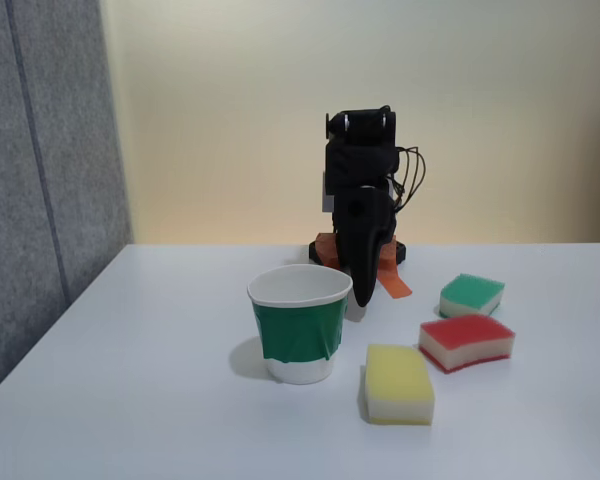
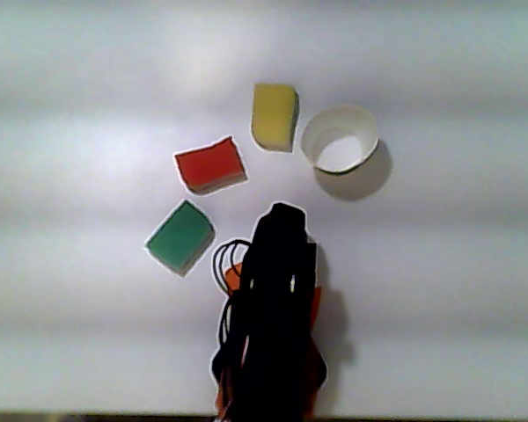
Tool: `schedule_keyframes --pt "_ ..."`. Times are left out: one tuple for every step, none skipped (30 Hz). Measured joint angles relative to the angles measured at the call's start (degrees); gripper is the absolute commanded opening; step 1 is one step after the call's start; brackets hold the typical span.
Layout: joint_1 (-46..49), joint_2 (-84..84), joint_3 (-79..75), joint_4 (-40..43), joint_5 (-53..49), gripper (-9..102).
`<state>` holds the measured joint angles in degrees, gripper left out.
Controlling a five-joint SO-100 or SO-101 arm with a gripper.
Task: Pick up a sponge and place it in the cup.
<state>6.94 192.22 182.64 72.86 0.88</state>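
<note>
I see my claw (image 1: 358, 300) pointing down just behind the cup (image 1: 299, 323), the red sponge (image 1: 467, 341) off its right.

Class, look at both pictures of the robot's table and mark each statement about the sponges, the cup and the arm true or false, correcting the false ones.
1. The red sponge lies inside the cup. False: it lies on the table, apart from the cup.
2. Three sponges are on the table. True: the red one, a yellow sponge and a green sponge.
3. In the other view, the yellow sponge is the sponge nearest the cup. True.
4. The cup lies tipped on its side. False: it stands upright, opening upward.
5. The arm is holding the green sponge. False: that sponge lies on the table, away from the arm.
</note>
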Motion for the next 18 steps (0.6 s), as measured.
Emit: schedule_keyframes --pt "0.0 0.0 0.0 0.0 0.0 1" --pt "-0.5 0.0 0.0 0.0 0.0 0" --pt "-1.5 0.0 0.0 0.0 0.0 0" --pt "-2.2 0.0 0.0 0.0 0.0 0" --pt "-2.1 0.0 0.0 0.0 0.0 0" --pt "-1.9 0.0 0.0 0.0 0.0 0" --pt "-1.7 0.0 0.0 0.0 0.0 0" --pt "-1.6 0.0 0.0 0.0 0.0 0" --pt "-1.8 0.0 0.0 0.0 0.0 0" --pt "-1.9 0.0 0.0 0.0 0.0 0" --pt "-1.9 0.0 0.0 0.0 0.0 0" --pt "-1.9 0.0 0.0 0.0 0.0 0" --pt "-1.9 0.0 0.0 0.0 0.0 0" --pt "-1.9 0.0 0.0 0.0 0.0 0" --pt "-1.9 0.0 0.0 0.0 0.0 0" --pt "-1.9 0.0 0.0 0.0 0.0 0" --pt "-1.9 0.0 0.0 0.0 0.0 0" --pt "-1.9 0.0 0.0 0.0 0.0 0"
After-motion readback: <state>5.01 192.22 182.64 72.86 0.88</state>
